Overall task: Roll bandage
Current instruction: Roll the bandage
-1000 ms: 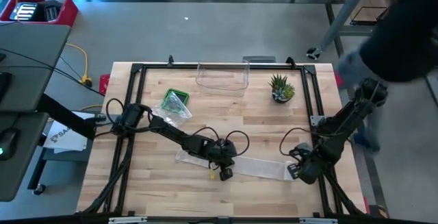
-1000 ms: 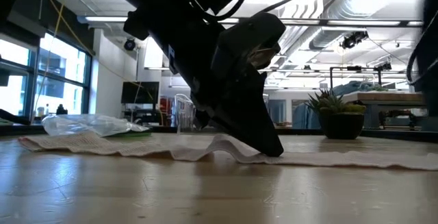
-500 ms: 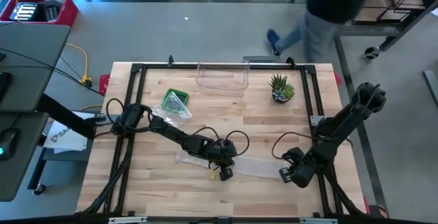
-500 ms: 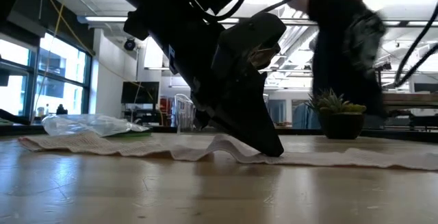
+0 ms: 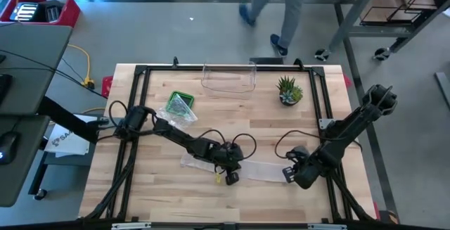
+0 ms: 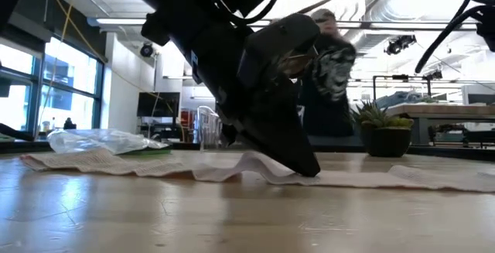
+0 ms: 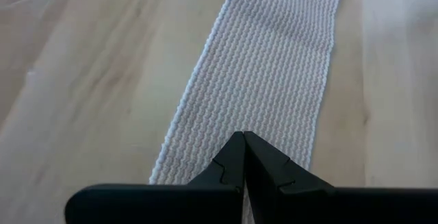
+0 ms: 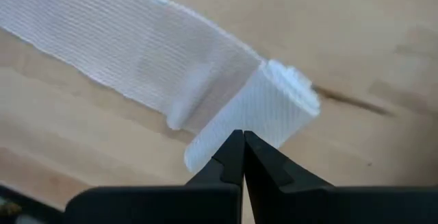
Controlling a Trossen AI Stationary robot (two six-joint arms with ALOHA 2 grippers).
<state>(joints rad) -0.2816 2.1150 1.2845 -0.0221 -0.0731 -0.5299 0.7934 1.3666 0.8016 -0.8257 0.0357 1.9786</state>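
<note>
Bandage [image 5: 253, 168] lies flat as a long strip on the table [image 5: 162, 195], at about 6 o'clock from table centre in the high view, long axis running 9-to-3.

Left gripper [image 5: 229, 174] sits on the strip near its middle, fingers clenched, tips pressing down on the fabric; the left wrist view shows the closed tips [image 7: 243, 144] on the weave, strip running off toward 12 there. It looks like a pin, not a grasp.

Right gripper [image 5: 294, 176] is at the strip's 3 o'clock end, fingers clenched. In the right wrist view the closed tips [image 8: 243, 142] sit right at a small rolled-up end [image 8: 274, 107], touching or just beside it; can't tell if any fabric is pinched.

Key relation: the unrolled length lies toward 9 o'clock from the right gripper, so the roll likely has to travel along the long axis toward the left gripper. Right arm is nearer the roll; left arm anchors.

Risk: the roll is loose and slightly skewed, may telescope.

Also there: potted plant [image 5: 288, 91], clear container [image 5: 228, 79], plastic bag [image 5: 179, 107], person [image 5: 278, 5] passing beyond the table.
</note>
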